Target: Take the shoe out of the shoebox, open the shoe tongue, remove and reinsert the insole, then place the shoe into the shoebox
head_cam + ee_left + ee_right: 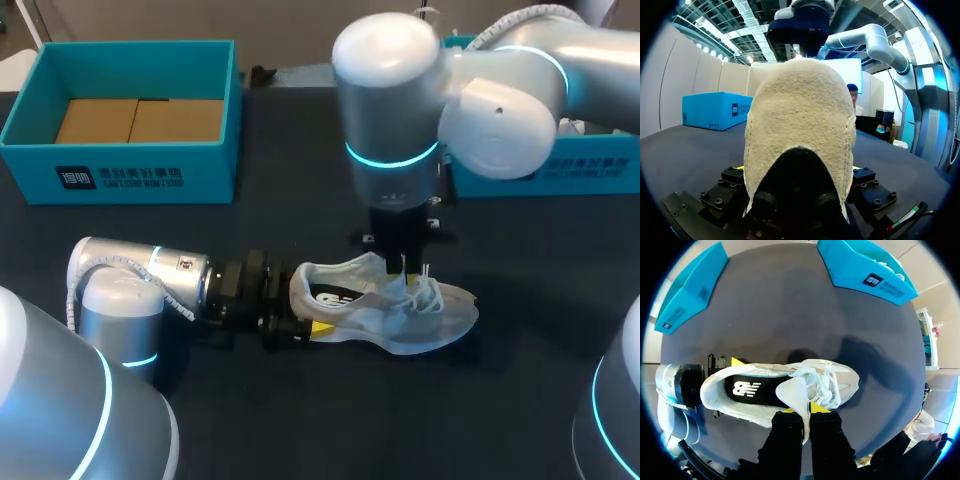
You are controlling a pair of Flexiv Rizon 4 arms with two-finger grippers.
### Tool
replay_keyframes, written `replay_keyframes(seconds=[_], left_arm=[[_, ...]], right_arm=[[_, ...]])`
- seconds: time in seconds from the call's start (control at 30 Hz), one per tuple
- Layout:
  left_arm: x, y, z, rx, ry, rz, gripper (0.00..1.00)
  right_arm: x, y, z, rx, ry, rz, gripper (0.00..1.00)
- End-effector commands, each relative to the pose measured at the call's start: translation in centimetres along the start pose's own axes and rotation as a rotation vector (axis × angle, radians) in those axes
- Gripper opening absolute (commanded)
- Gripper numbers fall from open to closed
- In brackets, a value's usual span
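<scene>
Shoe tongue (794,391) pinched in right claw (806,410) (hidden overhead).

Shoe (385,310) on table (300,410), before shoebox (120,172)

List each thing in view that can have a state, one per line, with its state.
shoe: out of the box, upright on its sole on the table
tongue: lifted up from the laces
insole: in place inside the shoe
left gripper: shut on the shoe
right gripper: shut on the tongue
shoebox: open, no shoe inside
</scene>
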State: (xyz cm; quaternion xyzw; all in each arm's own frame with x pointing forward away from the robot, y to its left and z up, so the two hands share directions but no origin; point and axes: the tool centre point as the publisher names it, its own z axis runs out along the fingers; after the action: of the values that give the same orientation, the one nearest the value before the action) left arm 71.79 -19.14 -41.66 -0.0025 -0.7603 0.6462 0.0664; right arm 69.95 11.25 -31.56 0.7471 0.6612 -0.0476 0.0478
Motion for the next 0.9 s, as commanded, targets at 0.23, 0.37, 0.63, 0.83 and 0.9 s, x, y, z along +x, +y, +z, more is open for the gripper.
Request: replay_keyframes(seconds=[0.23,0.37,0.63,0.83,0.9], left_arm=[[0.0,0.0,0.1,-0.001,-0.002,0.0,0.0],[0.0,0.0,0.1,-0.001,-0.002,0.0,0.0],[0.0,0.0,0.1,-0.001,-0.002,0.0,0.0],[0.0,0.0,0.1,-0.001,-0.002,0.0,0.0],[0.0,0.0,0.1,-0.001,-0.002,0.0,0.0]], right_arm=[[-4.4,0.3,0.5,-0.008,0.188,-0.038,0.0],[-6.2,0.5,0.6,-0.012,0.266,-0.07,0.0],[-8.7,0.8,1.4,0.001,0.431,-0.118,0.0],[-9.7,1.0,2.7,0.013,0.536,-0.143,0.0],[-9.9,1.1,3.2,0.027,0.546,-0.149,0.0]])
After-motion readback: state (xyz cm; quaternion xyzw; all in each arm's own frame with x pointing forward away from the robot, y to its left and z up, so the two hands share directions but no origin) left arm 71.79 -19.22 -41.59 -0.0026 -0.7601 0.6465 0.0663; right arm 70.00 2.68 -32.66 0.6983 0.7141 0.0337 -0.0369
